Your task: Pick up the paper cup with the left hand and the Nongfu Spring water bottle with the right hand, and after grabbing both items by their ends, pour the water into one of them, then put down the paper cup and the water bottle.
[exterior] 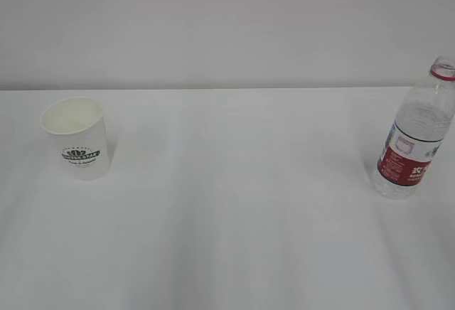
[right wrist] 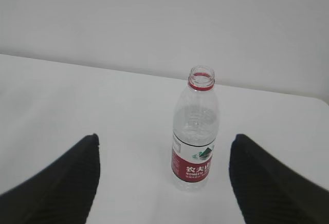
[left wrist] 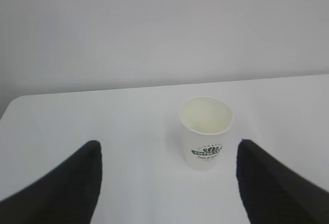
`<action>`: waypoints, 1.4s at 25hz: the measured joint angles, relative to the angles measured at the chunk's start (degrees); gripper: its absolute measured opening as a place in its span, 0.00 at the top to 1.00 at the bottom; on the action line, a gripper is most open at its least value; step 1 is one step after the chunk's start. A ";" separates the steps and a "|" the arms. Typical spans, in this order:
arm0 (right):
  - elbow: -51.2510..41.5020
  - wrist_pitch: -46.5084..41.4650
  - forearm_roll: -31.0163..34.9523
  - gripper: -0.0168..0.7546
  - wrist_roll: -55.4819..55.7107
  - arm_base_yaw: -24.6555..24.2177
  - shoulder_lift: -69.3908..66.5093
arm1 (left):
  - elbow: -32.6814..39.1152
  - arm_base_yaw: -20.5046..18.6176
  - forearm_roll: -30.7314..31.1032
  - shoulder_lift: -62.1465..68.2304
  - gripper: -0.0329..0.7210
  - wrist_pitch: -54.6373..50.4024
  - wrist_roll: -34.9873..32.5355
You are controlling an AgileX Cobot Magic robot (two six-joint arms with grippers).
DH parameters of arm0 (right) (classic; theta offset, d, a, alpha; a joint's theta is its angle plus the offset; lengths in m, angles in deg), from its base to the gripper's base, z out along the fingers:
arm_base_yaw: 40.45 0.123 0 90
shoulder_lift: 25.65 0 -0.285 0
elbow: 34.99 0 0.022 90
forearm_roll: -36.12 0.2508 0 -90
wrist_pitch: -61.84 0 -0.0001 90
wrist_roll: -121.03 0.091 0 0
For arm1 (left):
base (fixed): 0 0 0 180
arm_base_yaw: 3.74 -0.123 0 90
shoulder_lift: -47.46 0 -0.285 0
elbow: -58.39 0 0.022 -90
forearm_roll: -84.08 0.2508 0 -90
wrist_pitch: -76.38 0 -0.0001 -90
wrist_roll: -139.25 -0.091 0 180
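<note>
The left hand (left wrist: 167,183) has its two black fingers (left wrist: 61,183) spread wide apart, and it holds nothing. The paper cup (left wrist: 205,131) stands upright on the white table (left wrist: 103,121), out in front of the fingers and a bit nearer the right finger than the left. It does not touch either one. The cup's mouth faces up, and it looks empty inside.

The right hand (right wrist: 164,183) is wide open too and holds nothing. The Nongfu Spring water bottle (right wrist: 195,131) stands upright in front of it, a little right of the middle of the gap, apart from both fingers. Its cap is off, so the red neck ring sits around an open mouth, ready for pouring.

In the exterior view the cup (exterior: 76,138) and the bottle (exterior: 416,136) are well apart, one for each hand, and neither arm shows there.

Both hands seem lined up to reach forward. Picking up has not started yet.
</note>
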 joint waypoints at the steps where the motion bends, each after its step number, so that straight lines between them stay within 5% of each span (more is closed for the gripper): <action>1: 0.00 0.75 0.00 0.22 0.00 0.00 -0.62 | 0.00 0.00 0.00 0.69 0.17 0.93 0.00; 17: 0.00 13.23 0.24 0.22 -1.54 0.00 -14.35 | 0.00 0.00 0.00 10.79 0.17 13.36 0.00; 35: -8.53 38.09 0.93 0.22 -1.14 0.00 -22.75 | 2.04 0.00 0.54 25.07 0.18 21.84 0.00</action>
